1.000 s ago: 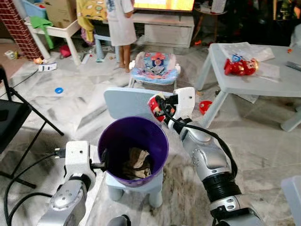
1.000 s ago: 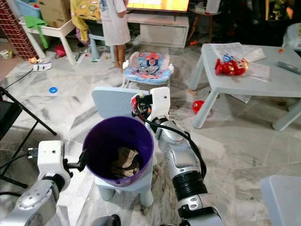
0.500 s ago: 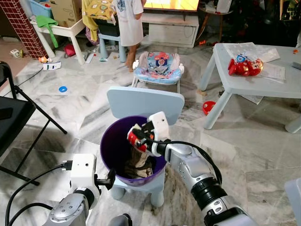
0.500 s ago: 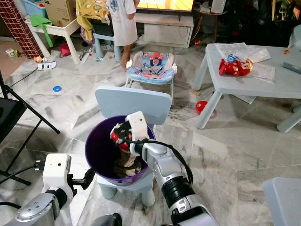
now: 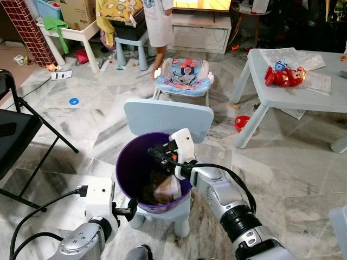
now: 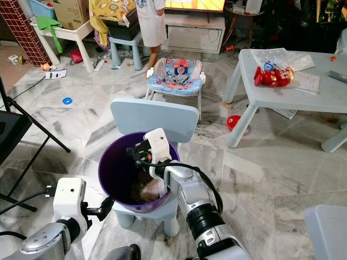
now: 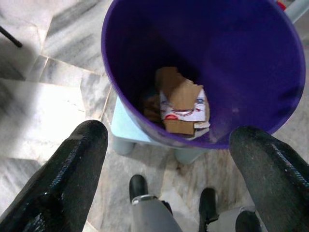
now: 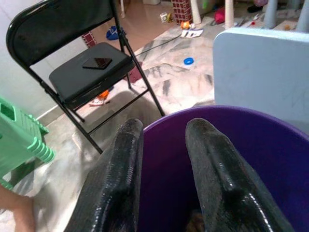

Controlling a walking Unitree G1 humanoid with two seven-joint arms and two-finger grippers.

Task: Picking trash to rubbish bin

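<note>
- The 2 black fingers of your right gripper [image 8: 164, 179] stand a narrow gap apart with nothing between them, poised just over the rim of the purple bin [image 5: 126, 162], on the side nearest the chair back [image 5: 168, 115].
- Your left gripper [image 7: 169, 159] has its 2 fingers [image 7: 67, 174] spread wide and empty, looking down into the bin from outside its wall, on the side away from the chair back.
- The trash [image 7: 181, 107] lies at the bottom of the bin: a red-and-white printed card piece on top of brown card scraps, all resting loosely against each other.
- Judging by its look, that piece is stiff, light card. It should hold its shape under a light grip, so a soft pinch is enough.
- The brown card pieces look just as stiff and light. Take them by an edge or a raised corner, not flat on.
- If you go for more, the red plastic toy on the grey table [image 5: 325, 100], well apart from the bin, looks hard and shiny. Grip it near its middle so it cannot swing or slip.
- The bin stands on a small pale-blue chair [image 5: 181, 214], so it could tip if your arm knocks the rim. Keep clear of it.
</note>
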